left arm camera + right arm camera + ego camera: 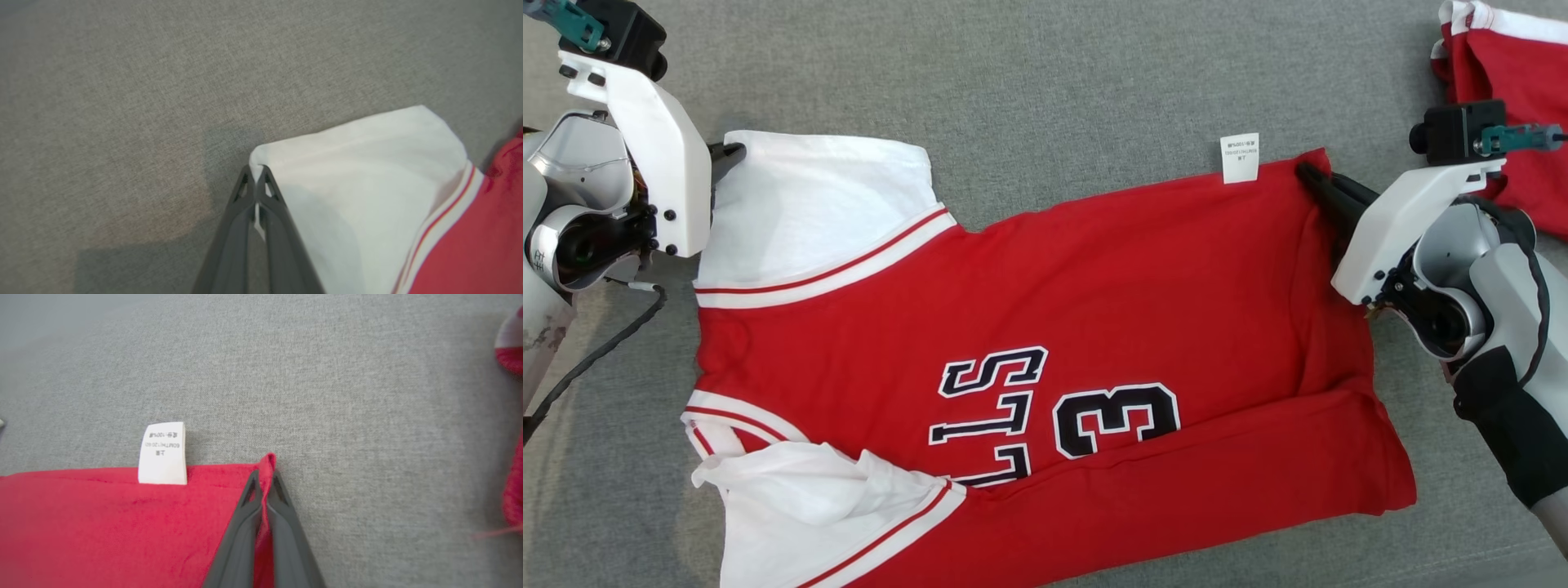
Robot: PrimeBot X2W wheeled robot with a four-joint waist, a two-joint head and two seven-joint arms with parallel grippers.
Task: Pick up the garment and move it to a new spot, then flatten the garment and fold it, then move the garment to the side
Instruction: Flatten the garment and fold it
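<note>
Between the two tools, the red knitted jersey with white sleeves and black lettering lay spread sideways on the grey cloth-covered table. The left tool had its jaws pinched tight on the far corner of the white sleeve, with a sliver of cloth showing between the fingers. The right tool was likewise clamped on the far corner of the red hem, just beside the small white care label. The jersey's edge nearest the robot looked turned over, so the step in hand was probably folding the far edge. To do it well, both tools would need to rise together, keep the edge between them taut and level, and carry it toward the robot without dragging the body. A second red-and-white garment lay beyond the right tool, apart from the jersey.
</note>
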